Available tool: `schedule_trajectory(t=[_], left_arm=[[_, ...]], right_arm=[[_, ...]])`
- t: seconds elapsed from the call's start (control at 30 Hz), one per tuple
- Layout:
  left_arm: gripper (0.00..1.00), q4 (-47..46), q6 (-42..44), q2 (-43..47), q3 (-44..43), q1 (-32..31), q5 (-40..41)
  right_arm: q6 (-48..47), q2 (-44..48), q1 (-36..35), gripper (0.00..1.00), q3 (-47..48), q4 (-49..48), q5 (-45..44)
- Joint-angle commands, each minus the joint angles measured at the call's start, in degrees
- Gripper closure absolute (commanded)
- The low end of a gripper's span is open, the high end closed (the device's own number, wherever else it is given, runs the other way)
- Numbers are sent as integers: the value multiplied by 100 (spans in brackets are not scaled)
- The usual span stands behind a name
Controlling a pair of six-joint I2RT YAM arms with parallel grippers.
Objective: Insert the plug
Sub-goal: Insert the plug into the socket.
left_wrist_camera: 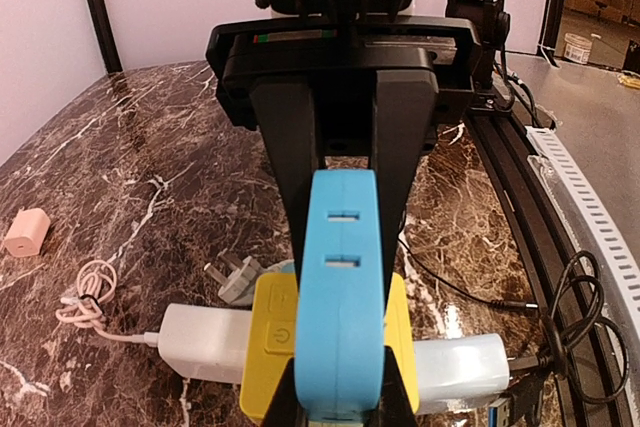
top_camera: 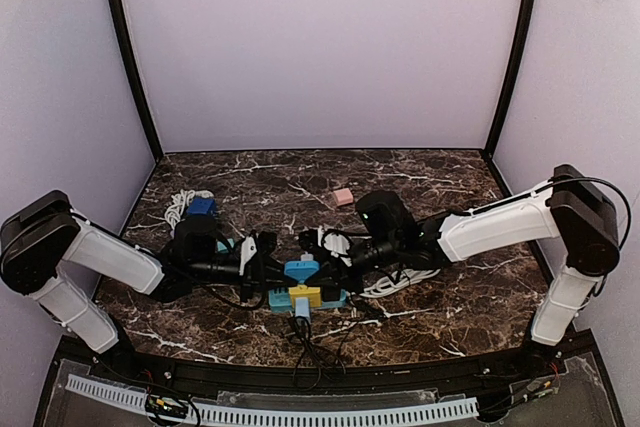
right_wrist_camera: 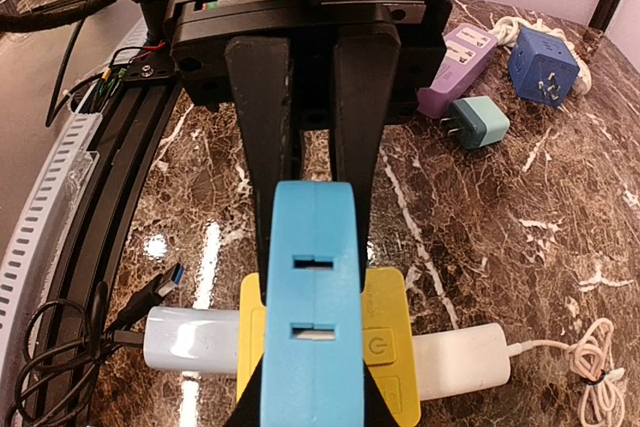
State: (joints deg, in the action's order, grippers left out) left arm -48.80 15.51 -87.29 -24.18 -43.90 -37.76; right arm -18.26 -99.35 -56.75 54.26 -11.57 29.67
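**Both jaws clamped on one blue plug (top_camera: 301, 270)**

Jaws of the left gripper (left_wrist_camera: 345, 247) and the right gripper (right_wrist_camera: 310, 247) are both closed tight on the same plug, one from each side. This is at the middle of the marble table (top_camera: 430, 177). The two arms reach in low from left and right and meet there.

Each wrist camera looks down its own black fingers (left_wrist_camera: 285, 167) at a narrow blue face with two slots. The plug stands upright against a yellow block (top_camera: 304, 295) that bears a power symbol. Whether it is fully seated I cannot tell.

A white charger (right_wrist_camera: 462, 357) shows on one side of the yellow block, with its thin white cable (right_wrist_camera: 590, 387) looped nearby. A pale bar (right_wrist_camera: 190, 339) shows on the other side.

Toward the left rear of the table, a dark blue cube (top_camera: 201, 205), a purple block (right_wrist_camera: 455, 62) and a teal adapter (right_wrist_camera: 478, 122) lie near one another. A small pink block (top_camera: 343, 196) rests apart, farther back. Black cables (top_camera: 310, 342) trail toward the near edge.
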Motion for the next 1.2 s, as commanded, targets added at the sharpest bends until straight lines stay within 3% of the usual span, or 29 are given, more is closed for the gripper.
schedule_trajectory(t=[0.0,0.17,0.6,0.67,0.7,0.8,0.93,1.07,1.17], left_arm=[[99,494,348,-187,110,-188,101],[99,530,511,-377,119,-189,555],[97,825,1042,-374,105,-203,714],[78,828,1348,-268,133,-221,653],[60,828,1437,-165,142,-223,596],[36,1002,1419,197,54,-224,506],[30,1411,960,679,-56,-216,399],[28,1814,1032,1104,-34,-194,454],[27,2218,1191,1388,-67,-170,528]], right_arm=[[249,-33,-8,100,-112,483,-272],[177,-124,-2,100,-74,542,-382],[163,-233,-88,98,-161,683,-696],[129,-223,-119,85,-93,752,-824],[120,-209,-130,78,-54,772,-883],[93,-131,-143,61,31,788,-875],[97,-42,-179,50,122,807,-926],[96,183,-203,24,85,807,-972],[-49,386,-200,13,-16,788,-924]])
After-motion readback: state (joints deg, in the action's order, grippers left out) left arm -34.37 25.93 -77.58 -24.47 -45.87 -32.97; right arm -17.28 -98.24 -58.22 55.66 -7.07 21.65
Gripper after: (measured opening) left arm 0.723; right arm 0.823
